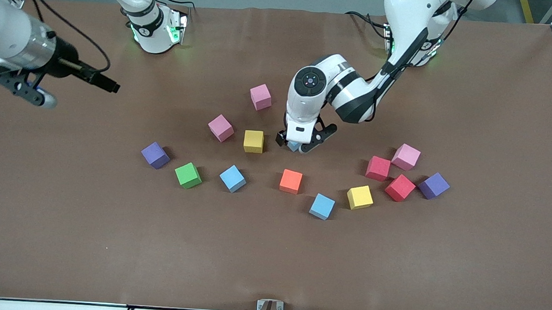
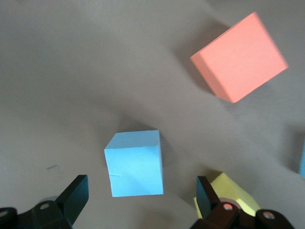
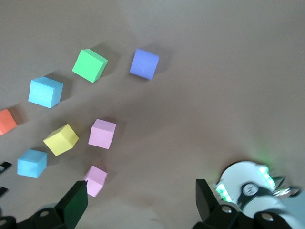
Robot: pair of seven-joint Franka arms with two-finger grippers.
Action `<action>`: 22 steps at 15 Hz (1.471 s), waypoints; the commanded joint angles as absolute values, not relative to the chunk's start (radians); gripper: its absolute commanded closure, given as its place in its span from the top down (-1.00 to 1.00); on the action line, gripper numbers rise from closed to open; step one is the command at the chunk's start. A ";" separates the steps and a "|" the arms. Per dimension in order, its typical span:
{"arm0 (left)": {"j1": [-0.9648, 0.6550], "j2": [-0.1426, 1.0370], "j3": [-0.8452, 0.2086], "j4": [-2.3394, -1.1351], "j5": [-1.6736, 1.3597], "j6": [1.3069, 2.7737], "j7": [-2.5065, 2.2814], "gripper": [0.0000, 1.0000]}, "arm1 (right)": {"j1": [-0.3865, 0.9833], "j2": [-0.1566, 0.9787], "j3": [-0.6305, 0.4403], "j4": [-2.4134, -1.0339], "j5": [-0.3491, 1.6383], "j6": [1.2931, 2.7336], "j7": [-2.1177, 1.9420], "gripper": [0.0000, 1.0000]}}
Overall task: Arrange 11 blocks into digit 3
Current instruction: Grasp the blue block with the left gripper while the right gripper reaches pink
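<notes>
The blocks lie scattered in a loose arc on the brown table; no digit 3 is in view. My left gripper (image 1: 298,144) is low over a light blue block (image 1: 294,146), open, with its fingers on either side of the block (image 2: 135,163) and apart from it. Beside it sit a yellow block (image 1: 253,141) and, nearer the front camera, an orange block (image 1: 290,181). Two pink blocks (image 1: 220,127) (image 1: 260,97) lie toward the right arm's end. My right gripper (image 1: 30,92) hangs open and empty, high over the right arm's end, moving.
A green block (image 1: 188,175), two light blue blocks (image 1: 232,178) (image 1: 322,206), a yellow block (image 1: 359,197), two red blocks (image 1: 378,168) (image 1: 399,187) and a pink block (image 1: 405,156) fill the arc. Purple cubes (image 1: 155,155) (image 1: 433,185) sit at its ends.
</notes>
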State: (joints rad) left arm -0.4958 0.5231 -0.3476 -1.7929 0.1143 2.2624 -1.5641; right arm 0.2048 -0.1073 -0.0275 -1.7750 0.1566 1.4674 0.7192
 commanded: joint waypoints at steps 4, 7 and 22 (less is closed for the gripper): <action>-0.526 0.541 -0.344 -1.873 0.135 2.358 -1.594 1.00 | 0.376 -0.345 0.033 -2.164 0.175 1.684 1.191 1.00; -0.534 0.548 -0.341 -1.910 0.140 2.390 -1.595 1.00 | 0.383 -0.344 0.141 -2.250 0.176 1.790 1.414 1.00; -0.520 0.600 -0.331 -1.896 0.219 2.465 -1.591 -0.34 | 0.689 0.049 0.198 -2.353 0.144 2.365 1.825 1.00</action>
